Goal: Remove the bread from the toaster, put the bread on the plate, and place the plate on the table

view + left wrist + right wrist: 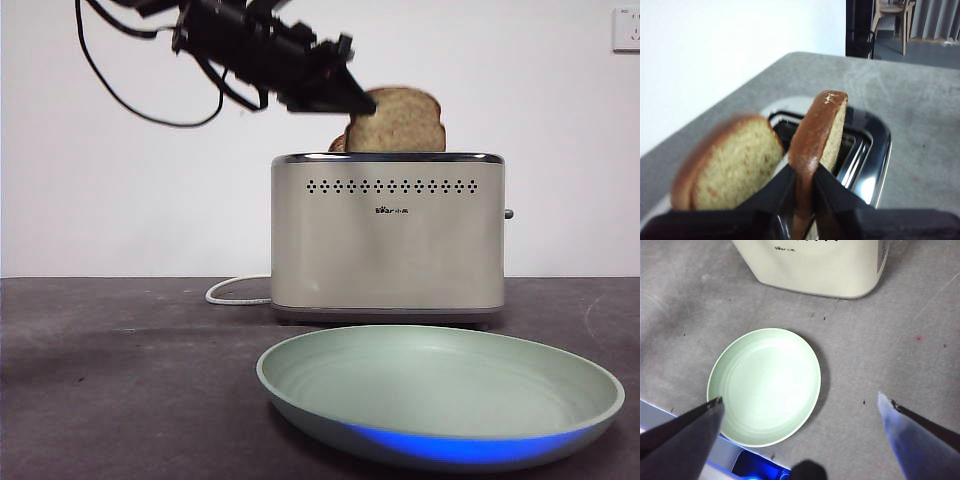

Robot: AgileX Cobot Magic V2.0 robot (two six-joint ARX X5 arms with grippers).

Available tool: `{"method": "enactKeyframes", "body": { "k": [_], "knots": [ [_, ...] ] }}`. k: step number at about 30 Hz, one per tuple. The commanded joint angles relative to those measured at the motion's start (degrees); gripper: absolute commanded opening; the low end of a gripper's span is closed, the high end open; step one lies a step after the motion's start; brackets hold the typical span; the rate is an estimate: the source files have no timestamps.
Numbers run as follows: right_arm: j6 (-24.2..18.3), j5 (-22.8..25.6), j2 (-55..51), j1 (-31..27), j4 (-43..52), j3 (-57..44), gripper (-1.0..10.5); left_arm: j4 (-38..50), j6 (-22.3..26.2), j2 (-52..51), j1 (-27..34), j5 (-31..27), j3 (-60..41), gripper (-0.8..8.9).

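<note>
Cord (235, 291) trails left of the toaster (388, 235), which stands mid-table (110, 350). Reaching in from the upper left, the left gripper (804, 187) pinches the bread (816, 145) by its crust, raised from its slot beside a second slice (732, 162). Nearer the front edge lies the plate (440, 392); the right gripper (800, 407) hangs above it, jaws wide apart.

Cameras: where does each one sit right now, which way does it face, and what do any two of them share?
Front view: low at table height, looking level across the plate to the toaster; the left gripper comes in from upper left, at the bread.
Left wrist view: on the left arm, just above the toaster's slots; its jaws pinch the bread's crust beside a second slice.
Right wrist view: on the right arm, high up, looking down; the right gripper is open.
Shared: front and right wrist both show plate and toaster.
</note>
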Motion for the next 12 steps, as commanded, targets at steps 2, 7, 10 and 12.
{"method": "enactKeyframes", "body": {
  "k": [2, 7, 10, 12],
  "knots": [
    [-0.02, 0.07, -0.04, 0.13, 0.26, 0.17, 5.7, -0.70, -0.55, -3.30, -0.22, 0.52, 3.26, -0.08],
    [-0.02, 0.09, 0.09, 0.13, 0.31, 0.17, 5.7, -6.25, -0.50, -7.74, -0.22, 0.52, 7.65, -0.08],
    [0.02, 0.11, 0.63, 0.13, 0.31, 0.17, 5.7, -11.02, -0.50, -11.23, -0.22, 0.50, 10.10, -0.08],
    [0.00, 0.09, 1.36, 0.13, 0.35, 0.17, 5.7, -13.20, -0.50, -13.92, -0.22, 0.50, 10.67, -0.08]
  ]
}}
